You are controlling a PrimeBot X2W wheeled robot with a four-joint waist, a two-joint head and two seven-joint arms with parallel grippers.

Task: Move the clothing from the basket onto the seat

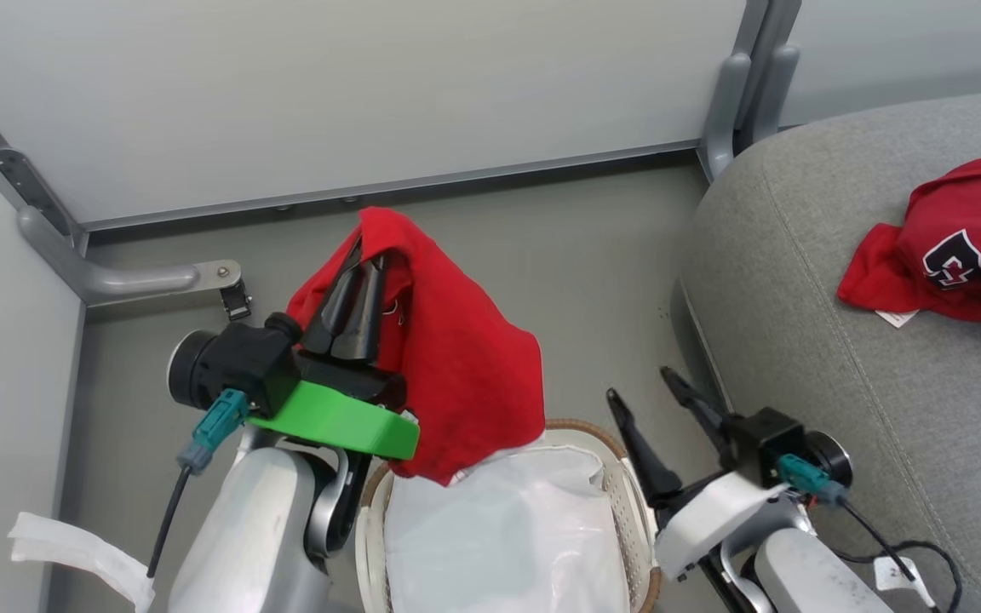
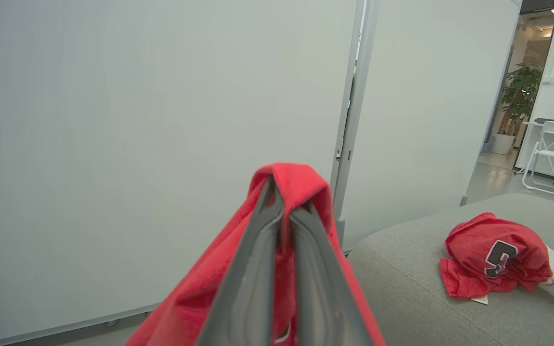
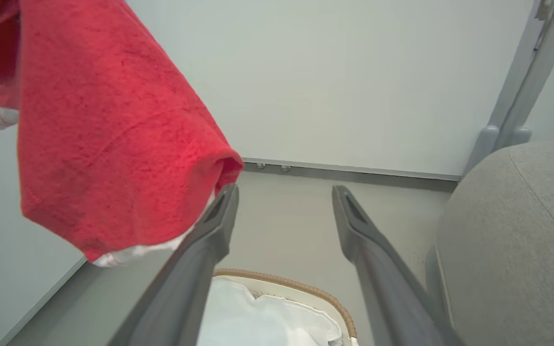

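Centre frame, the left gripper (image 1: 370,260) is pinching the red jersey (image 1: 465,366) above the basket (image 1: 603,436) for carrying; the right gripper (image 1: 638,383) is gaping, empty.

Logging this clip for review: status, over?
Left claw shut on red jersey, held above basket. Right claw open, empty, between basket and seat. Another jersey on seat.

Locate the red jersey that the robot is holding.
In the head view the jersey hangs left of centre from the shut left gripper, over the basket, with the seat to its right.
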